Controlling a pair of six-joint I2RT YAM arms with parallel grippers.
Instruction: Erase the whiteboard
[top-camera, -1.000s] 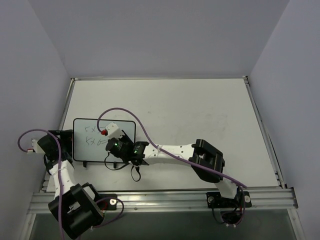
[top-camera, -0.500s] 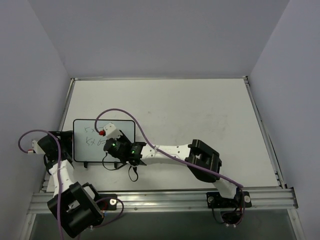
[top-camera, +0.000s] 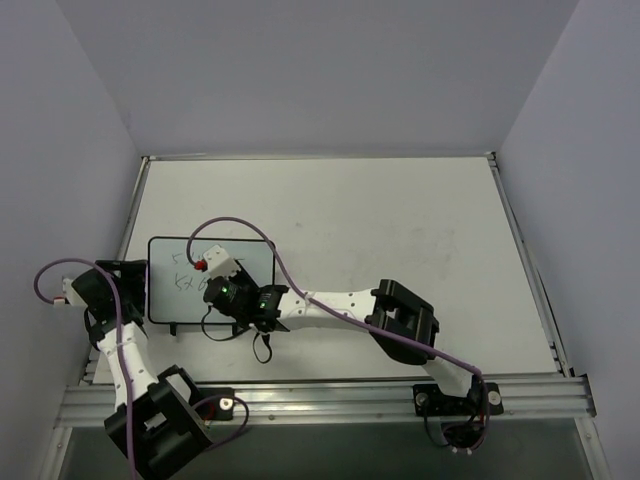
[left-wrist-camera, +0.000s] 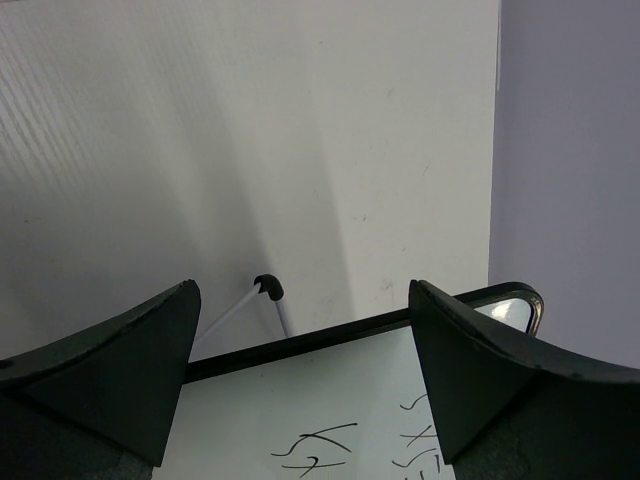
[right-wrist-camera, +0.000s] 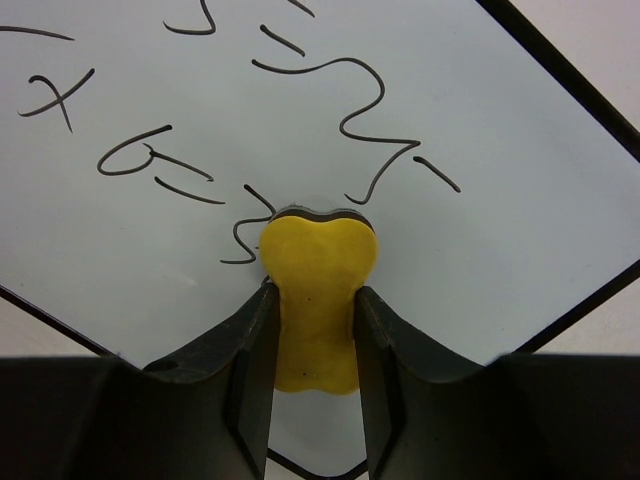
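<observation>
At the far left of the desk (top-camera: 400, 220) the left arm (top-camera: 118, 345) is reaching forward from its base; its left end effector (left-wrist-camera: 302, 290) is sitting at the left edge of the whiteboard (top-camera: 252, 258), with its two dark fingers (left-wrist-camera: 110, 370) spread wide apart and clamping nothing. In the left wrist view the board's thin black frame is running across the gap between them, and a rounded corner of the board is showing just beside the right-hand finger. A small black-tipped foot (left-wrist-camera: 268, 288) is poking out just past the frame. The whiteboard is lying flat on the left part of the desk, close to the near edge. Black handwriting (right-wrist-camera: 330, 95) is covering part of its glossy surface, in loose strokes and loops.

Over the board's middle the right end effector (right-wrist-camera: 315, 300) is pointing down at the surface. Its fingers are closed tight on a yellow eraser (right-wrist-camera: 318, 275), one on each side of its narrow waist. The eraser's wider end is resting on the board right against a squiggle of ink, though the pictures are not showing how hard it is pressing. A green light (top-camera: 228, 290) is glowing on the wrist; a purple cable (top-camera: 285, 268) is arching over the board and trailing along the right arm (top-camera: 340, 302), which is stretching across from its base at the near right.
</observation>
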